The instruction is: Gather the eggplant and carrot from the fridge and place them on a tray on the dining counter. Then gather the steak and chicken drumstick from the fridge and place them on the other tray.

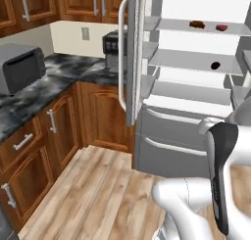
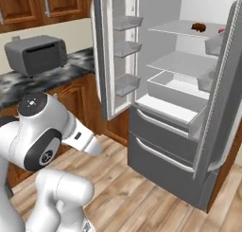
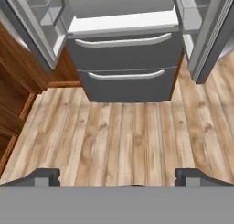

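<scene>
We see the fridge [image 1: 196, 77] standing with both upper doors swung open, its white shelves bare to view. On the top shelf lies a small brown piece, the chicken drumstick [image 1: 197, 24], and near it to the right a small dark red piece [image 1: 222, 27] that we cannot name for sure. One shelf lower, toward the right, sits a small dark rounded thing, the eggplant [image 1: 215, 65]. In the right base view the drumstick shows again on the top shelf, at the back.

Below the shelves, the two grey drawers [image 3: 125, 63] are shut, each with a white horizontal handle across its front. The left door [image 2: 113, 56] carries three small bins on its inner side.

Our hand [image 3: 118, 177] hangs low over the wood floor [image 3: 119, 131] in front of the drawers, well apart from the shelves; its two dark fingertips [image 3: 43, 176] stand wide apart with nothing between them.

To the left of the fridge runs a dark marbled table [image 1: 44, 87] over brown wood cabinets [image 1: 34, 146], with a grey toaster oven [image 1: 19, 66] on it and a dark coffee machine [image 1: 113, 50] just beside the fridge door.
</scene>
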